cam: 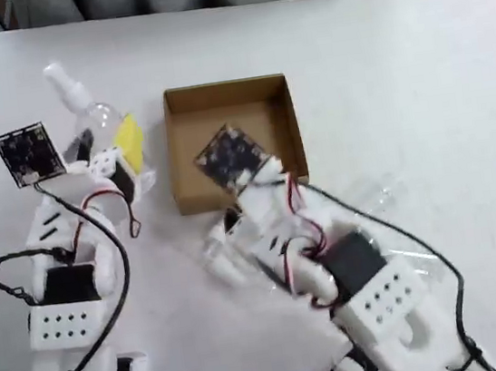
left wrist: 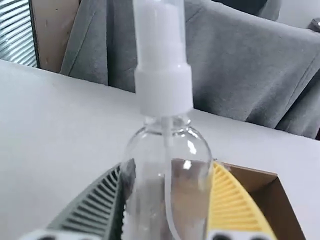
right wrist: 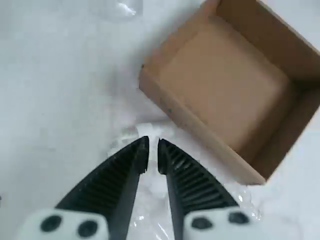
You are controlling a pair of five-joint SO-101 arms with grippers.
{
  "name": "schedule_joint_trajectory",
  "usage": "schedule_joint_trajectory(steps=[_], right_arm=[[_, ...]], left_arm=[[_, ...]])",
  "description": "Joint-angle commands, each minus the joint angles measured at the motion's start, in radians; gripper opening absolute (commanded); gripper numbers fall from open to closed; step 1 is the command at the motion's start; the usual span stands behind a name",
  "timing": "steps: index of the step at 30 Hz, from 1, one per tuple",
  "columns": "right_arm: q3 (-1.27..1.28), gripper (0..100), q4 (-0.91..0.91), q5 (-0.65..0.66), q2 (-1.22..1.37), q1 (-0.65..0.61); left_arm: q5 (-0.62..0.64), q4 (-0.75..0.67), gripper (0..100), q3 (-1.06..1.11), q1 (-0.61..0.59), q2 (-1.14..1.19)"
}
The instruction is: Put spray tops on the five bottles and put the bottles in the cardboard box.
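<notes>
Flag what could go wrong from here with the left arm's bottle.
1. The bottle is smooth and gripped low on its body by the left tool; it may slip or tilt on the way to the cardboard box.
2. The right tool sits by the box's wall and may block or nudge it.

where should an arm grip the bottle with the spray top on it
Probably round the bottle at its clear body, coming in from the sides, as the left gripper holds it now. That part is wide and even below the shoulder. The spray top is narrow and might twist or pull off.
</notes>
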Motion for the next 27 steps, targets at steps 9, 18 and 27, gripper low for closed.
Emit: schedule_joint_trajectory(steps=[9, 18, 27], right_arm=[[0.462, 2.2, -0.608, -0.008, -0.320, -0.105], [0.741, 1.9, -0.905, -0.009, -0.576, -0.278], [0.792, 1.7, -0.963, -0.072, -0.628, -0.206]], left_arm=[[0.009, 0.120, 2, -0.028, 0.208, -0.236], [0.009, 0.127, 2, -0.005, 0.229, -0.265], [0.008, 0.344, 2, -0.002, 0.335, -0.529]])
